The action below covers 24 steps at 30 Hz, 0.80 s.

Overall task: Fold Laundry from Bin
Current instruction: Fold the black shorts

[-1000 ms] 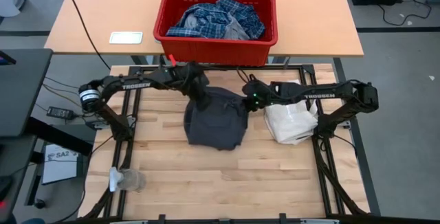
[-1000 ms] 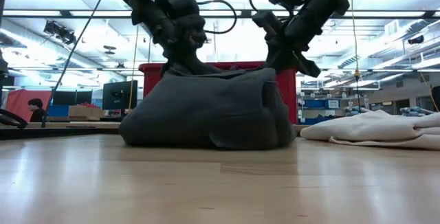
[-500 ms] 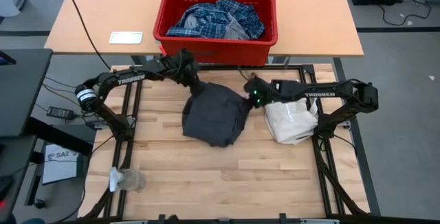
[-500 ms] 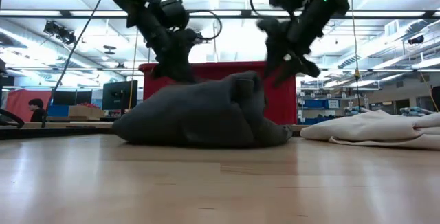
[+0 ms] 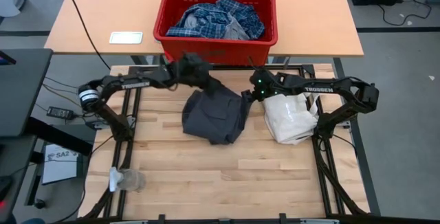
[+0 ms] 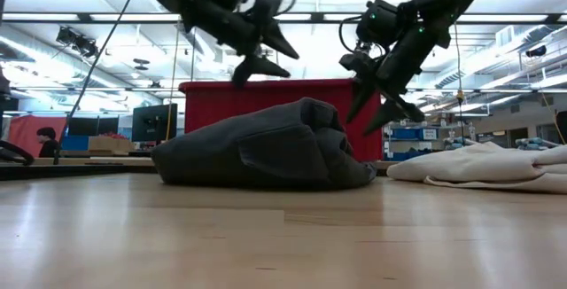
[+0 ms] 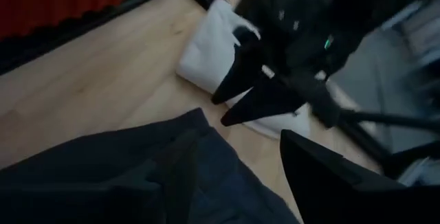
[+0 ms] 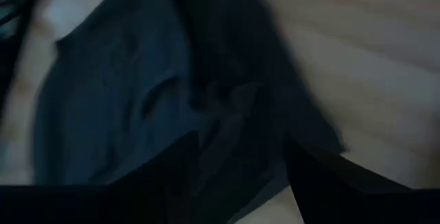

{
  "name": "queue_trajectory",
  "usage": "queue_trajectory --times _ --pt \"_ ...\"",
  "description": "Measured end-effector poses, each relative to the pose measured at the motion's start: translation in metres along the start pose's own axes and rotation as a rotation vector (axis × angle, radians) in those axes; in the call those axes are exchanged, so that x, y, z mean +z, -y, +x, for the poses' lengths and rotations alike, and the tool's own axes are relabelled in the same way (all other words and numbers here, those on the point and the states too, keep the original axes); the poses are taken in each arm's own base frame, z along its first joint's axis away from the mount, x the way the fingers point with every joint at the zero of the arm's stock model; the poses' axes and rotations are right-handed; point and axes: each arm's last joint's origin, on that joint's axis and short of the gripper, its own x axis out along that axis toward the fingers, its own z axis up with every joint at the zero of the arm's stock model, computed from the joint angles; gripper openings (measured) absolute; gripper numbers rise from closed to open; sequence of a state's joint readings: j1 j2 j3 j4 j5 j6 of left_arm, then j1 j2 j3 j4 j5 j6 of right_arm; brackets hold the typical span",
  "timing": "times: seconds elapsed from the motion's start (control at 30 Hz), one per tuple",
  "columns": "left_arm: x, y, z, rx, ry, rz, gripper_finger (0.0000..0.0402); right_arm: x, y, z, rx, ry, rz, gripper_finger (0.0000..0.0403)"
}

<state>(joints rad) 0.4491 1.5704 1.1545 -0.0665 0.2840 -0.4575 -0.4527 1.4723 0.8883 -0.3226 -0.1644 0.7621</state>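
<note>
The dark grey garment (image 5: 214, 116) is found lying in a loose, rumpled heap on the slatted wooden worktop (image 5: 227, 176), near its far edge and roughly at mid-width. In the low view it (image 6: 261, 147) is seen as a low mound with a raised fold at one end, resting on the boards and gripped by nothing.

The left hand (image 5: 212, 84) is held in the air just above the heap's far left corner, clear of the cloth; in the low view its fingers (image 6: 257, 66) are seen spread apart and empty. The right hand (image 5: 246, 95) is positioned just beside the heap's far right corner, likewise raised, and its fingers (image 6: 385, 113) are seen parted with nothing between them. In the left wrist view the right hand (image 7: 251, 90) is shown above the boards, between the grey garment (image 7: 124, 176) and the white bag.

The white fabric bag (image 5: 290, 119) is noted lying crumpled on the worktop just to the right of the heap, under the right arm.

The red bin (image 5: 265, 28) is placed on a separate tan table (image 5: 96, 18) beyond the worktop. A blue-and-white plaid shirt (image 5: 206, 16) and a light grey piece (image 5: 237, 28) are seen piled inside it. A small white card (image 5: 126, 38) is recorded on the tan table to the bin's left. A small grey and white object (image 5: 127, 178) is noted at the worktop's near left corner.
</note>
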Motion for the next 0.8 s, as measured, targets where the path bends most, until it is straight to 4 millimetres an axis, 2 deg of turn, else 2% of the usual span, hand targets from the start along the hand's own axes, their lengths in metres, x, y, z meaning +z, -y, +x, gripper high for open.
queue_trajectory --times 0.2,0.4,0.5,0.57,0.73,0.8 --pt "-0.028 0.015 0.035 -0.03 -0.084 0.036 0.0191 -0.003 -0.004 0.0 0.081 -0.062 -0.037 0.0186" --pt "-0.064 0.012 0.076 -0.025 -0.199 0.05 0.0178 -0.004 -0.005 -0.002 0.083 -0.071 -0.032 0.0152" --pt "-0.078 -0.002 0.099 -0.008 -0.193 0.122 0.0177 -0.01 -0.014 -0.006 0.104 -0.061 -0.035 0.0142" --pt "-0.081 -0.019 0.111 0.034 -0.158 0.094 0.0176 -0.015 -0.024 -0.009 0.147 -0.058 -0.054 0.0138" --pt "-0.079 -0.06 0.128 0.103 -0.055 -0.058 0.0176 -0.034 -0.048 -0.007 0.197 -0.024 -0.123 0.0128" --pt "-0.08 -0.06 0.13 0.125 -0.029 -0.083 0.0176 -0.036 -0.055 0.0 0.194 0.033 -0.161 0.0124"
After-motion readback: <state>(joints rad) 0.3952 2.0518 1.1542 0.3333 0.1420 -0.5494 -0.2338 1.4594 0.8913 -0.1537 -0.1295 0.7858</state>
